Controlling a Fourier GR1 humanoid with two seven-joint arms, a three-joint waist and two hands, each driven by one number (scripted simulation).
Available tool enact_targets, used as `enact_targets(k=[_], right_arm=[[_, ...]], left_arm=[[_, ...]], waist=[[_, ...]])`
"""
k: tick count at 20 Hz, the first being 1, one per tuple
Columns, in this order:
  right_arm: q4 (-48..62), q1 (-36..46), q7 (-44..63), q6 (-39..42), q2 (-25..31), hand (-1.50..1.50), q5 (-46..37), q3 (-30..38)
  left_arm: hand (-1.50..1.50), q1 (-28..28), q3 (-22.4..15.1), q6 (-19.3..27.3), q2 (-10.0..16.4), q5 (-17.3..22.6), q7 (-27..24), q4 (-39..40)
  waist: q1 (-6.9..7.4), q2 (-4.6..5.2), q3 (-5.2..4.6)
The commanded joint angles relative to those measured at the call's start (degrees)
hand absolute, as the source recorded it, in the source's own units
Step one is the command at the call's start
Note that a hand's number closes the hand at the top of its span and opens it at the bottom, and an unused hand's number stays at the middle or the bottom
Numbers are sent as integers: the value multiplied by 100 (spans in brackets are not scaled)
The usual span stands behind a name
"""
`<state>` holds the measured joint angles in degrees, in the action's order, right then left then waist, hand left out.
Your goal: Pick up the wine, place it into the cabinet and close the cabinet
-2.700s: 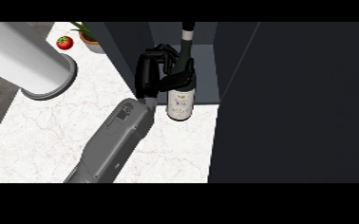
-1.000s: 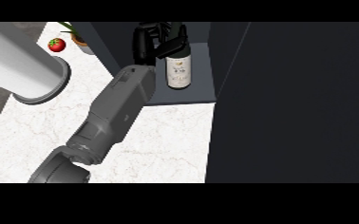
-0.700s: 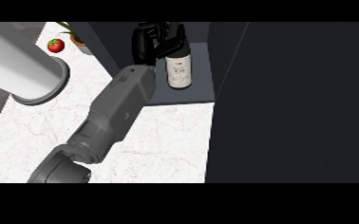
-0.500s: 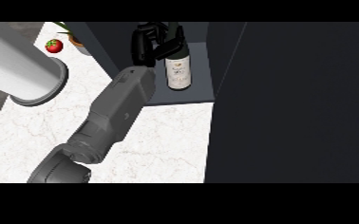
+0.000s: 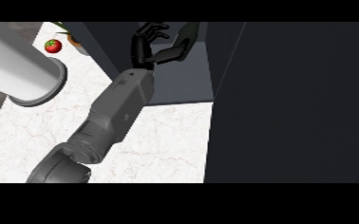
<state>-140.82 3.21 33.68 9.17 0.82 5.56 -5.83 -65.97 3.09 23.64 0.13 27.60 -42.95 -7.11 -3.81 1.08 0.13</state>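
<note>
My left hand (image 5: 148, 46) is inside the open dark cabinet (image 5: 184, 83), reaching in from the lower left over the counter. Its fingers (image 5: 149, 30) are spread and only slightly bent, and the thumb (image 5: 170, 53) points right. Nothing is clearly enclosed in the hand. The wine bottle's white label shows nowhere. A dark slanted shape (image 5: 186, 34) stands just right of the thumb, against the cabinet's back. I cannot tell whether it is the bottle. My right hand is out of view.
The cabinet's dark door (image 5: 288, 99) stands open and fills the right side. A large grey cylinder (image 5: 28, 76) stands at the left on the white marble counter (image 5: 161, 142). Behind it are a small red fruit (image 5: 52, 45) and a potted plant (image 5: 70, 37).
The hand was curled round the labelled bottle inside the cabinet; now its fingers have spread and the label is gone from sight. The view has shifted slightly.
</note>
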Motion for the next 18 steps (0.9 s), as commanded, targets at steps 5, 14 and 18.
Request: enact_targets(k=[5,14,18], right_arm=[[-169,64,120,33,92,-150,367,149],[-183,-205,-190,102,8,-150,262,7],[-125,131,70,-45,-6,-150,154,-48]], left_arm=[[-150,196,-51,332,17,-181,-202,266],[-150,258,-131,633,-11,-348,-274,305],[-150,192,29,386,77,-230,-217,205]], waist=[[-38,55,-16],[-74,54,-14],[-53,63,-21]])
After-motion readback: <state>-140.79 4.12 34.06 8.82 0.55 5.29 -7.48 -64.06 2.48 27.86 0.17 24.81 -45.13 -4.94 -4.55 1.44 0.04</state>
